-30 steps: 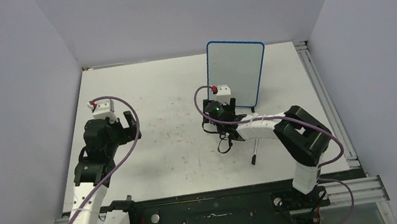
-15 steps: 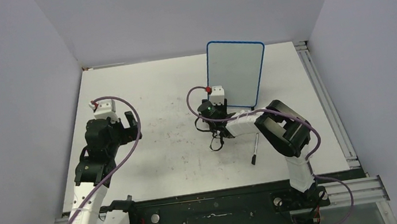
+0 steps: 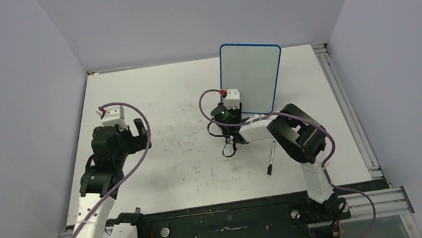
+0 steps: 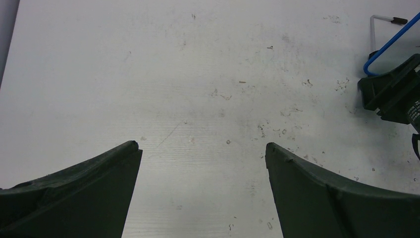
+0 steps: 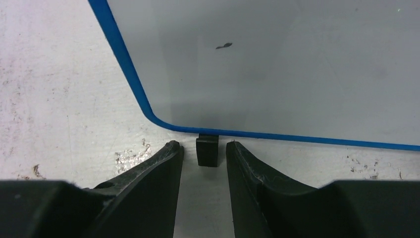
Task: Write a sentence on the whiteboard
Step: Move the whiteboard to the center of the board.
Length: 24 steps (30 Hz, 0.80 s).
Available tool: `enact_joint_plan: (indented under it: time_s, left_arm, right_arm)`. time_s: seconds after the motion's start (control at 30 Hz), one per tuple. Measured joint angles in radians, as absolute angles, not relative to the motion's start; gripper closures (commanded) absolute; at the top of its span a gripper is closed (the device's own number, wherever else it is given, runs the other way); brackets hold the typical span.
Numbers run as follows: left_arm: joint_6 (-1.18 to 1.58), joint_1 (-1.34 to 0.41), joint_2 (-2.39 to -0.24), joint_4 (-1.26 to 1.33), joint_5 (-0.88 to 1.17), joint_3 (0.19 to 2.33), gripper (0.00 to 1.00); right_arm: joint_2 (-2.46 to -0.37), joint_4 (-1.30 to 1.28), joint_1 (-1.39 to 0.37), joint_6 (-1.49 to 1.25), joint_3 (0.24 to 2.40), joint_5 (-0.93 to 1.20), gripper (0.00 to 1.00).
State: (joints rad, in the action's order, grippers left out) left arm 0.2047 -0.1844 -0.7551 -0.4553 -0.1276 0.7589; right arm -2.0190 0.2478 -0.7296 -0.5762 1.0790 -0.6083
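**Whiteboard.** The whiteboard [image 3: 252, 78] stands upright on the counter [image 3: 183, 159], its blue frame with rounded corners in plain sight. In the right wrist view its face [image 5: 277, 64] is pale grey-white and carries one small dark mark [image 5: 224, 46] some way in from the lower left corner. A black foot [image 5: 207, 153] sits under the bottom edge of the frame, resting on the counter.

**Right gripper.** The right gripper [image 3: 228, 115] is at the whiteboard's lower left corner, low to the counter and pointing at the board. In the wrist view its fingers [image 5: 204, 146] stand one on each side of the black foot. The jaws are only narrowly apart, and a thin strip of counter shows between each finger and the foot, so nothing is clamped.

**Left gripper.** The left gripper [image 3: 141, 131] is well apart from the whiteboard, out to its left and facing towards it. Its fingers [image 4: 203, 148] are spread wide over bare, speckled counter and hold nothing. From that wrist the whiteboard's blue corner [image 4: 391, 47] appears at the far right edge.

**Other item.** A marker [image 3: 271, 159] lies flat on the counter on the near side of the whiteboard, beside the right arm's elbow, and neither gripper touches it.
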Motion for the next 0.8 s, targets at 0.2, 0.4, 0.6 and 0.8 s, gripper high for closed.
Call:
enact_joint_plan:
  time_s: [0.2,0.4,0.6,0.8]
  left_arm:
    - [0.204,-0.184,-0.759,-0.456,-0.128,0.759,0.04]
    - [0.203,-0.184,-0.765,-0.456,-0.128,0.759,0.04]
    - [0.202,-0.184,-0.768,-0.456,-0.128,0.759,0.04]
    - [0.202,-0.184,-0.772,-0.456,-0.128,0.759,0.04]
  right_arm:
    - [-2.04,0.286,-0.707,-0.55,1.091,-0.613,0.71]
    - [-2.043,0.308,-0.704,-0.498,1.09,-0.602,0.89]
    - [-2.043,0.345,-0.705,-0.456,1.073,-0.598,0.95]
    - [-2.042,0.421,-0.722,-0.427,1.032,-0.603,0.95]
